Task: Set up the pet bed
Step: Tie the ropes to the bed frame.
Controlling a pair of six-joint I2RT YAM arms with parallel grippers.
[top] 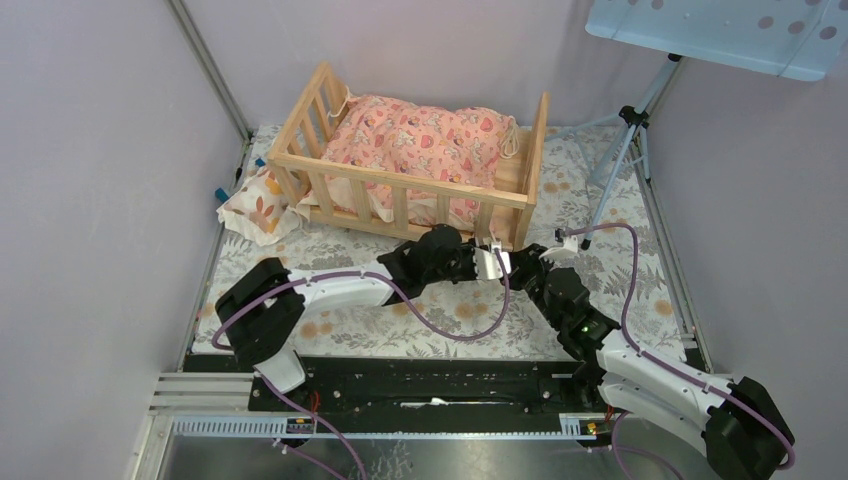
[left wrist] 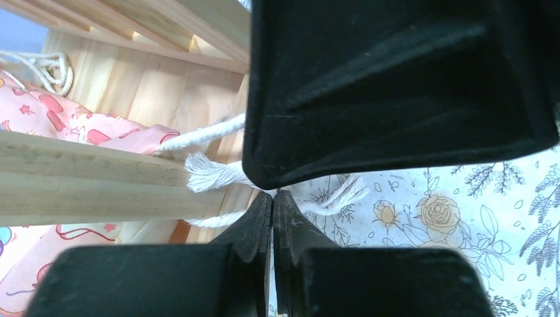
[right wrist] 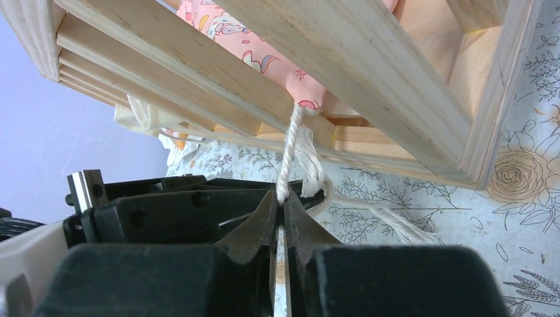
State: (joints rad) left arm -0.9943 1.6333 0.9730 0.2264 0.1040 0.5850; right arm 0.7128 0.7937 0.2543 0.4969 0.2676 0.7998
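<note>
My right gripper (right wrist: 284, 196) pinched a white cord (right wrist: 291, 145). My left gripper (left wrist: 273, 197), just beside it at 9 o'clock, was clamped tight against the same cord, hold unclear. The pet bed (top: 400, 185) stood at 12 o'clock, pink cushion (top: 420, 135) inside, small pillow (top: 258, 208) at its 8 o'clock.

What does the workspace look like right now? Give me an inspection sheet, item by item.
Surface: floral cloth covers the table.
Job's things: bed upright at the back, with the pink cushion lying inside.
Clutter: small pillow outside the bed, beside its left end.
Grippers: left gripper shut next to a frayed cord end, grip on it unclear; right gripper shut on the cord from the cushion's corner.
Cables: purple cables loop along both arms.
Surroundings: tripod at back right; lilac walls.
</note>
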